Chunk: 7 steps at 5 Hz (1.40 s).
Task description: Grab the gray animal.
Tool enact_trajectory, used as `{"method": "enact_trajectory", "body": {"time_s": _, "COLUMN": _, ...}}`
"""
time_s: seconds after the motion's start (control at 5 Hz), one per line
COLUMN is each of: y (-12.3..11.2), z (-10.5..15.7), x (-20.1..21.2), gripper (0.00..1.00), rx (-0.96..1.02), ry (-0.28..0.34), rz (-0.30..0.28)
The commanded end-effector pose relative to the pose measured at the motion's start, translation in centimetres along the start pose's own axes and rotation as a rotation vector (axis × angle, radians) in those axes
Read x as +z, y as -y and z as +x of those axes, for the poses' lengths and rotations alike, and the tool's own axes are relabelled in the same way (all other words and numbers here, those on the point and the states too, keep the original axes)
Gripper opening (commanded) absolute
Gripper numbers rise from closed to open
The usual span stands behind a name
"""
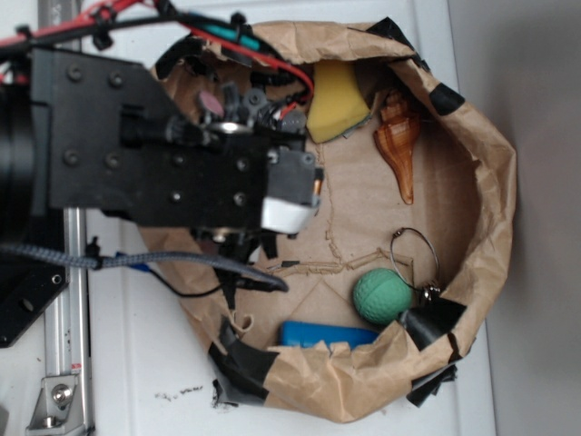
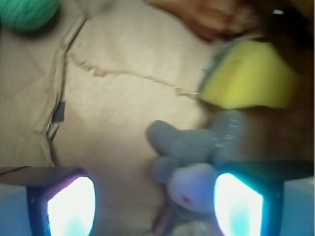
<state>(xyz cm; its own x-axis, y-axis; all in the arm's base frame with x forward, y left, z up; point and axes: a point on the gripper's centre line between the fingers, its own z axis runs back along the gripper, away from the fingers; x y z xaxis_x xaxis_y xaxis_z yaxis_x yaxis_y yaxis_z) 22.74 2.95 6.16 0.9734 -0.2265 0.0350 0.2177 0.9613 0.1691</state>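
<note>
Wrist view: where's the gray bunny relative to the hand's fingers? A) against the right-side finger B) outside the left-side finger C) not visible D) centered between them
A: the gray bunny lies close against the finger on the image's right, with bare paper toward the other finger.

gray animal (image 2: pixel 189 162) blurred, mostly arm-hidden (exterior) | blue block (image 1: pixel 327 334) half behind bag wall

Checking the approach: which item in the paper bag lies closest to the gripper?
The small gray plush bunny, lying beside the right fingertip of the gripper; green ball sits far off.
</note>
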Motion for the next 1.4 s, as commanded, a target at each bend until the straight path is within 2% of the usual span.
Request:
{"method": "enact_trajectory", "body": {"time_s": 0.0, "y": -4.8, "z": -0.1, "x": -2.9, "gripper": 1.0, "rx": 0.047, "ry": -0.033, "rz": -0.027}}
{"method": "enact_trajectory", "body": {"time_s": 0.2, "y": -5.7, "z": -0.6, "x": -4.3, "gripper": 1.0, "rx": 0.029, "ry": -0.107, "rz": -0.113}}
{"method": "enact_trajectory", "body": {"time_s": 0.4, "y": -4.6, "z": -1.0, "x": -4.2, "gripper": 0.0, "rx": 0.008, "ry": -0.145, "rz": -0.099}}
{"method": "enact_trajectory", "body": {"time_s": 0.6, "y": -3.8, "z": -0.5, "x": -1.3, "gripper": 0.0, "rx": 0.053, "ry": -0.062, "rz": -0.094}}
{"method": "enact_trajectory", "body": {"time_s": 0.8, "y": -1.9, "z": 0.7, "x": 4.0, "gripper": 0.0, "rx": 0.04, "ry": 0.035, "rz": -0.114}}
{"method": "enact_trajectory", "body": {"time_s": 1.0, "y": -1.0, "z": 2.6, "x": 9.4, "gripper": 0.0, "rx": 0.11, "ry": 0.117, "rz": -0.13}}
{"method": "enact_trajectory", "body": {"time_s": 1.2, "y": -1.6, "z": 3.9, "x": 11.5, "gripper": 0.0, "rx": 0.226, "ry": 0.14, "rz": -0.173}}
